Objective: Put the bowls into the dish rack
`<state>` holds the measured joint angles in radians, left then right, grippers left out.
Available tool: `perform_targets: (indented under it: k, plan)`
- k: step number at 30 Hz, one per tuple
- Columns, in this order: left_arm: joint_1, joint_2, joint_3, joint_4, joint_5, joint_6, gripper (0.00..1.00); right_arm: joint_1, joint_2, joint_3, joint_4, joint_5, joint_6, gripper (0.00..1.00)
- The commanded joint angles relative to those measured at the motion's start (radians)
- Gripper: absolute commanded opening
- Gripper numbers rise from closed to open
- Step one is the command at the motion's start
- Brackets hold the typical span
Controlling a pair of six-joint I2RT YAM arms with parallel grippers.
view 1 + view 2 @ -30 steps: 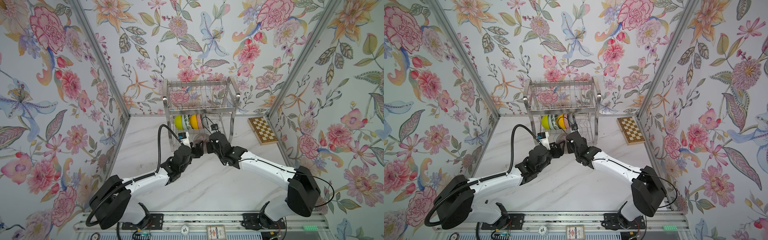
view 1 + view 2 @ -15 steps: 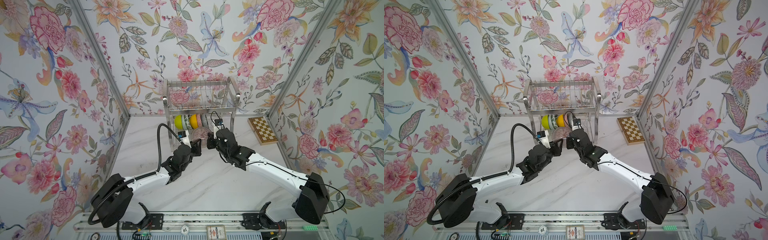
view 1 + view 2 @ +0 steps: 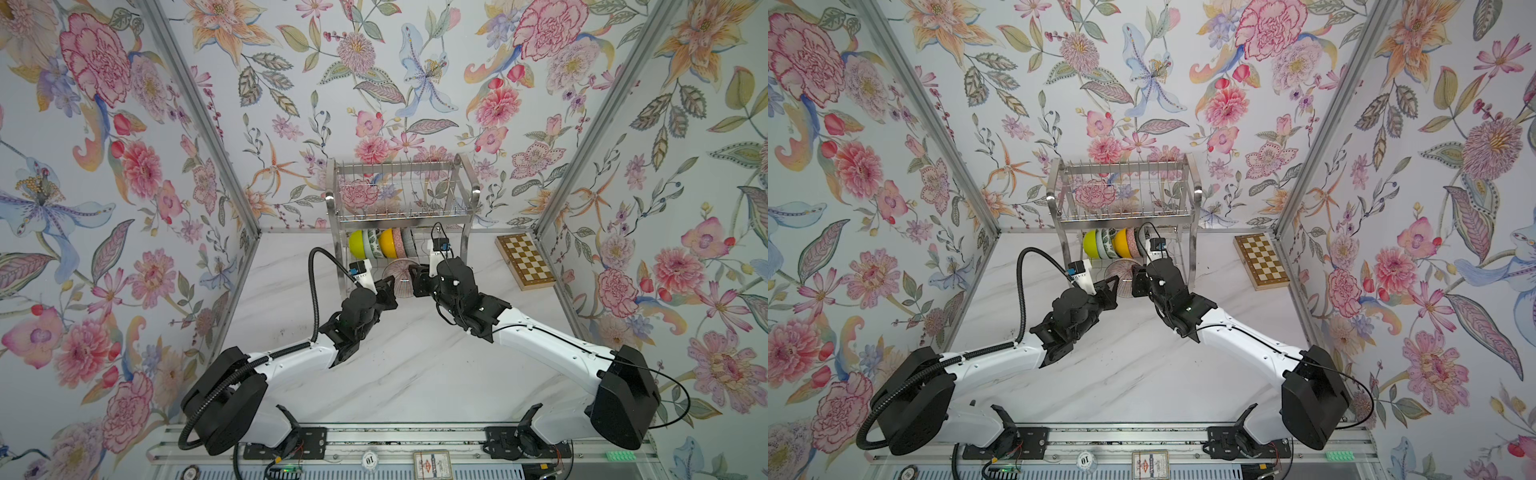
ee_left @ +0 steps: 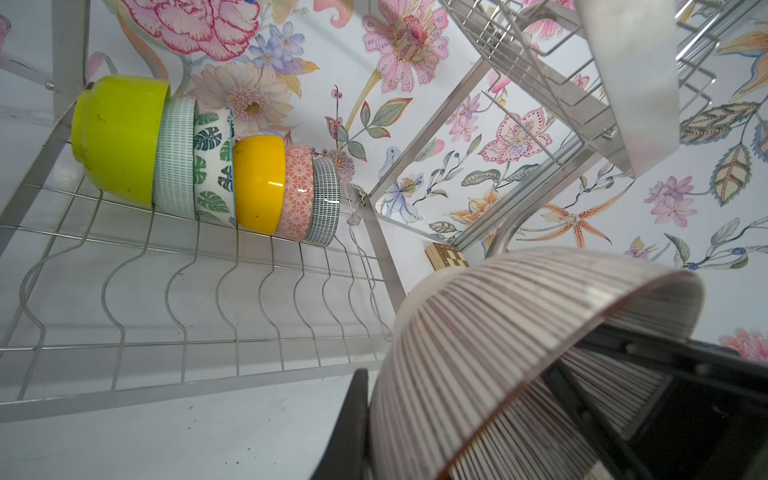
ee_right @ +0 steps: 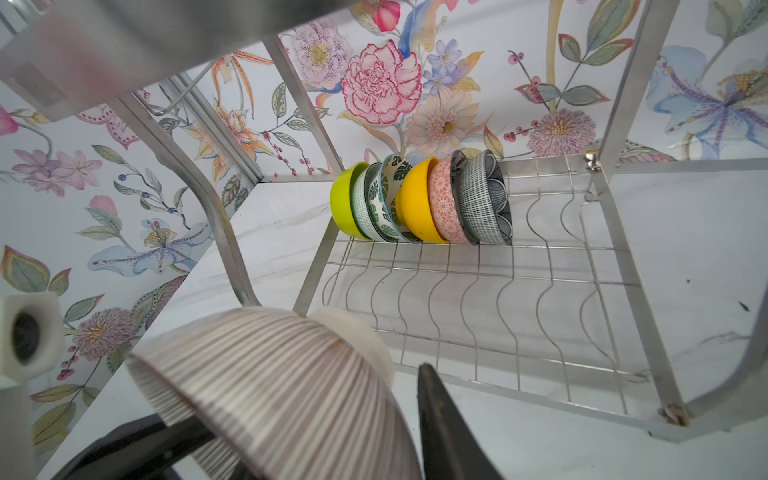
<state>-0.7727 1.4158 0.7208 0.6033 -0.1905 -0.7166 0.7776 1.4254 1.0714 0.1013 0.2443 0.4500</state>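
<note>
Before the lower tier of the dish rack (image 3: 399,217), the pink lined bowl (image 3: 398,277) hangs clear of the worktop (image 3: 415,374). The left fingers (image 4: 349,424), spread a second ago, now pinch its wall, one inside, one outside. It is tipped, foot up toward the rack, mouth down toward the arms. The right fingers (image 5: 444,428) flank the opposite wall; pressing or loose, I cannot tell.

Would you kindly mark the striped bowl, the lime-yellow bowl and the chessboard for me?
striped bowl (image 3: 397,277), in a top view, ribbed outer wall.
lime-yellow bowl (image 4: 118,137), in the left wrist view, outer side.
chessboard (image 3: 525,262), in a top view, middle of its chequered face.
</note>
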Motion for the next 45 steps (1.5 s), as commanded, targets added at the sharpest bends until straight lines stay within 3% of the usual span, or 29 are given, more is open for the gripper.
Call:
perform_targets:
  k: [1, 7, 10, 13, 16, 20, 25, 30, 45]
  plan:
    - [-0.002, -0.02, -0.009, 0.025, -0.008, 0.01, 0.0, -0.02, 0.001, 0.013, 0.053, -0.048, 0.059, 0.4]
    - [0.016, -0.025, 0.009, -0.028, -0.077, 0.027, 0.0, -0.042, -0.008, 0.017, 0.036, -0.09, 0.098, 0.59]
    - [0.027, -0.03, 0.024, -0.078, -0.163, 0.034, 0.0, -0.052, -0.022, 0.013, 0.037, -0.109, 0.123, 0.75]
    - [0.051, -0.029, 0.03, -0.093, -0.228, 0.047, 0.0, -0.059, -0.035, 0.009, 0.031, -0.119, 0.148, 0.99]
    - [0.059, -0.025, 0.045, -0.088, -0.301, 0.107, 0.0, -0.089, -0.036, 0.007, 0.024, -0.17, 0.225, 0.99]
    - [0.055, 0.012, 0.055, -0.022, -0.392, 0.256, 0.0, -0.173, -0.024, -0.017, 0.058, -0.287, 0.431, 0.99]
    - [0.047, 0.079, 0.042, 0.106, -0.488, 0.4, 0.0, -0.201, -0.04, -0.036, 0.035, -0.245, 0.664, 0.98]
    - [0.023, 0.183, 0.056, 0.236, -0.542, 0.522, 0.0, -0.193, -0.078, -0.088, 0.093, -0.175, 0.878, 0.91]
    - [-0.05, 0.355, 0.105, 0.49, -0.503, 0.686, 0.0, -0.104, 0.034, -0.061, 0.241, -0.196, 1.222, 0.79]
